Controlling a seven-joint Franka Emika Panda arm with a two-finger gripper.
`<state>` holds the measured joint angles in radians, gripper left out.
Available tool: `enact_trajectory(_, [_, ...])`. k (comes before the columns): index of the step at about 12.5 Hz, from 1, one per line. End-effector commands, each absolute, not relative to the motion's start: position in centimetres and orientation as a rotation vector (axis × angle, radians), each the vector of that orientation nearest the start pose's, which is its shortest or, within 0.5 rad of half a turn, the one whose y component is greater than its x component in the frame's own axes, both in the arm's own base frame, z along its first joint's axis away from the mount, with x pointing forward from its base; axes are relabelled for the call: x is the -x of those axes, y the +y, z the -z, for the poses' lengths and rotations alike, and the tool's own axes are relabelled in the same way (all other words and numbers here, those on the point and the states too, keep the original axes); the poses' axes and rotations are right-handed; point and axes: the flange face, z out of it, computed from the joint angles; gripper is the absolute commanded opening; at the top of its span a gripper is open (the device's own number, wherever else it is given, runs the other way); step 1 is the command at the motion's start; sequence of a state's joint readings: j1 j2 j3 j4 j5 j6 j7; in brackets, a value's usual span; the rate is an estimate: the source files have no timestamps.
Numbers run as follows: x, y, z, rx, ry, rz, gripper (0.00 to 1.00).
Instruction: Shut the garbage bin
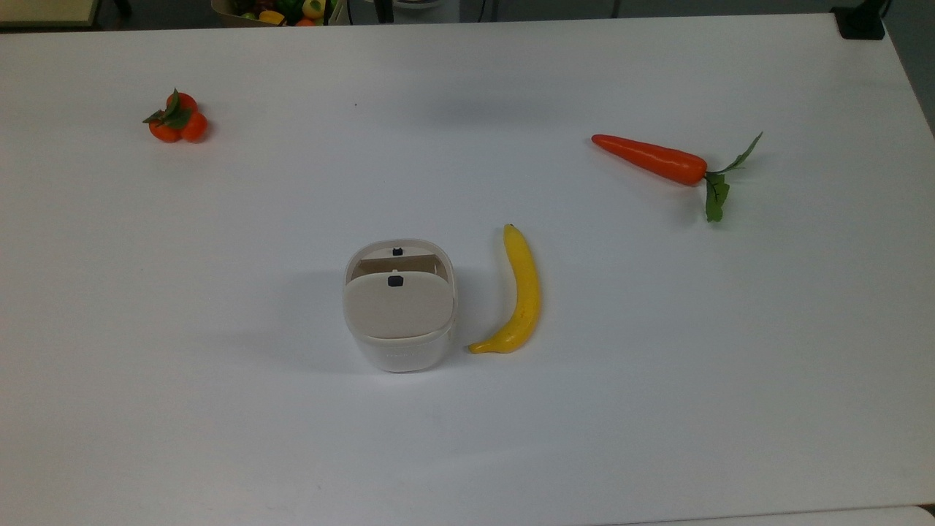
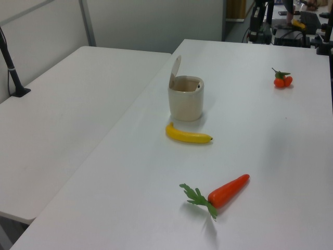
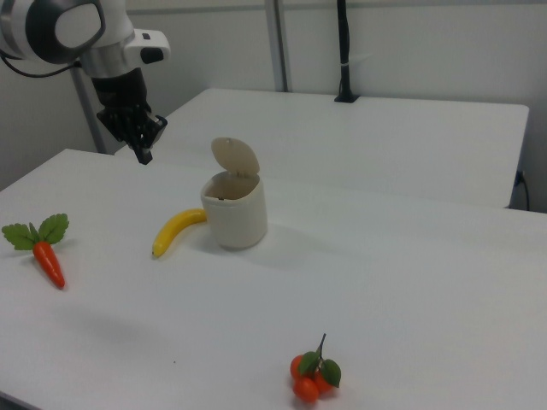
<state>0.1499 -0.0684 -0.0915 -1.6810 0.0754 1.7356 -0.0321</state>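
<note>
The bin [image 3: 235,211] is seen lid [image 3: 235,157] up – best pressed down gently from behind by the gripper [image 3: 141,152], apparently closed and empty.

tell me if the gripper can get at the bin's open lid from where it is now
Probably yes: the gripper hangs above the table, apart from the garbage bin, whose lid stands upright, with nothing between them.

Arm [image 3: 64,30]: cut off by the right view's top and left edges.
Claw [image 3: 144,152]: finger gap too small to be judged.
Bin [image 3: 233,209] inside: hidden by its wall.
</note>
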Motion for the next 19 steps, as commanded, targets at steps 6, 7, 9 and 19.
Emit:
enact_trajectory(6, [-57.3,3.5,-62.1,2.992,-0.144,0.422,0.00])
enact_trajectory(7, [-57.7,3.5,-62.0,2.991,-0.162,0.450,0.00])
enact_trajectory(9, [-58.7,3.5,-61.6,2.984,-0.173,0.513,0.00])
enact_trajectory(19, [-64.1,3.6,-58.9,2.866,-0.052,0.887,0.00])
